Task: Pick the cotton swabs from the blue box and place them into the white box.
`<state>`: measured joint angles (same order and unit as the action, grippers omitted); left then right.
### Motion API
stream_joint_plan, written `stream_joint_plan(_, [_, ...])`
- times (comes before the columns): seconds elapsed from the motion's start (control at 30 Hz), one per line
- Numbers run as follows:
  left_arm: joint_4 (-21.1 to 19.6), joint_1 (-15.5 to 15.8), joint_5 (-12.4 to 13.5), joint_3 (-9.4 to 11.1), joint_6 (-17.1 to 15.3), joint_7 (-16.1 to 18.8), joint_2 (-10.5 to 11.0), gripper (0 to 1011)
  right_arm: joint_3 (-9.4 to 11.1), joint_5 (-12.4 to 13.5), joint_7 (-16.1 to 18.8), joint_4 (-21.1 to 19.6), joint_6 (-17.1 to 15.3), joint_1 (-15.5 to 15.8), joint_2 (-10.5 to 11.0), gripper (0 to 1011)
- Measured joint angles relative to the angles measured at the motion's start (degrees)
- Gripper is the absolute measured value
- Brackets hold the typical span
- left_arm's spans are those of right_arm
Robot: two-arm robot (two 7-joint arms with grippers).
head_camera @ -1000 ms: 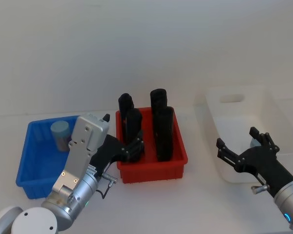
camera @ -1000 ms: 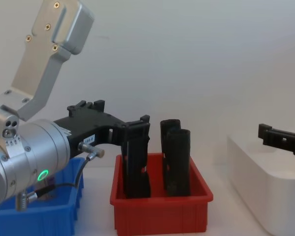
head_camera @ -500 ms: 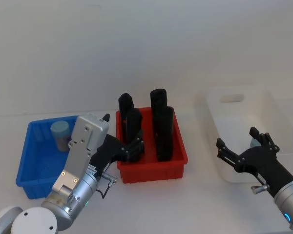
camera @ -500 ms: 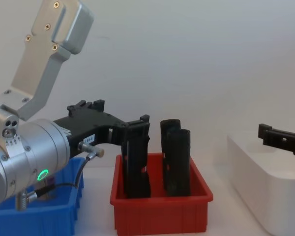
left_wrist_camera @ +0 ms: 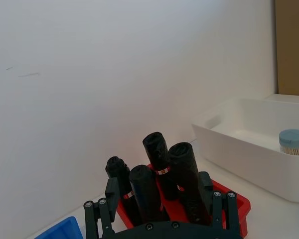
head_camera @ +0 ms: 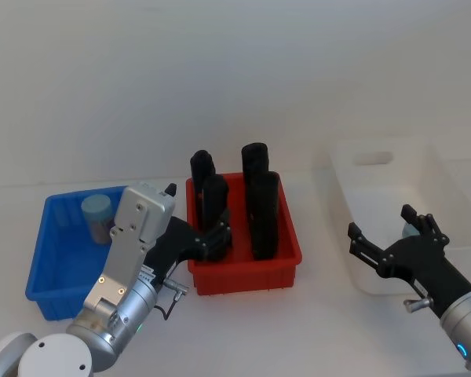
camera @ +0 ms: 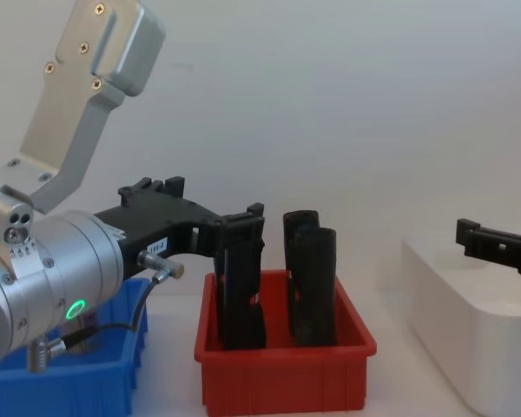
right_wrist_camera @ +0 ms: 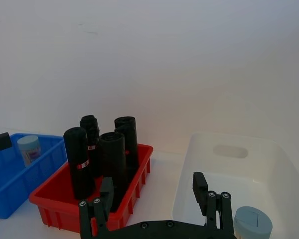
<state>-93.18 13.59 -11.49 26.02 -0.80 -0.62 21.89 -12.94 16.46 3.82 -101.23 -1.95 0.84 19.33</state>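
Nothing has shifted: my left gripper [head_camera: 190, 239], lower left, and right gripper [head_camera: 388, 236], lower right, stay spread and empty, so the cotton swabs [head_camera: 96, 217] still wait in the blue box [head_camera: 43, 271].

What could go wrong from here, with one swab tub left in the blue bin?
1. The open left hand hangs near the red plastic bin, close to the tall black upright rolls; swinging toward the clear, pale-blue-lidded cotton swab tub in the small blue plastic bin might topple one.
2. The open right hand hovers over the plain white plastic bin's near edge and could nudge it.
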Motion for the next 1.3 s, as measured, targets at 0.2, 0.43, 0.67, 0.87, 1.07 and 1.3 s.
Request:
stream_joint_plan(0.2, [0.00, 0.00, 0.00, 0.00, 0.00, 0.00, 0.00, 1004, 0.00, 0.00, 0.00, 0.00, 0.00, 0.00, 0.00, 1002])
stream_joint_plan(0.43, [0.00, 0.00, 0.00, 0.00, 0.00, 0.00, 0.00, 1004, 0.00, -0.02, 0.01, 0.03, 0.01, -0.02, -0.01, 1002])
stream_joint_plan(0.67, [0.01, 0.00, 0.00, 0.00, 0.00, 0.00, 0.00, 1004, 0.01, -0.58, 1.01, 0.82, 0.01, -0.66, -0.17, 1002])
stream_joint_plan(0.87, [0.00, 0.00, 0.00, 0.00, 0.00, 0.00, 0.00, 1004, 0.07, -1.34, 2.51, 2.73, 0.01, -2.13, -0.58, 1002])
stream_joint_plan(1.07, [0.00, 0.00, 0.01, 0.00, 0.00, 0.00, 0.00, 1004, 0.13, -2.10, 4.47, 5.54, 0.16, -4.29, -1.20, 1002])
stream_joint_plan(1.3, [0.00, 0.00, 0.01, 0.00, 0.00, -0.01, 0.00, 1004, 0.11, -2.96, 7.09, 9.45, 0.82, -7.14, -2.13, 1002])
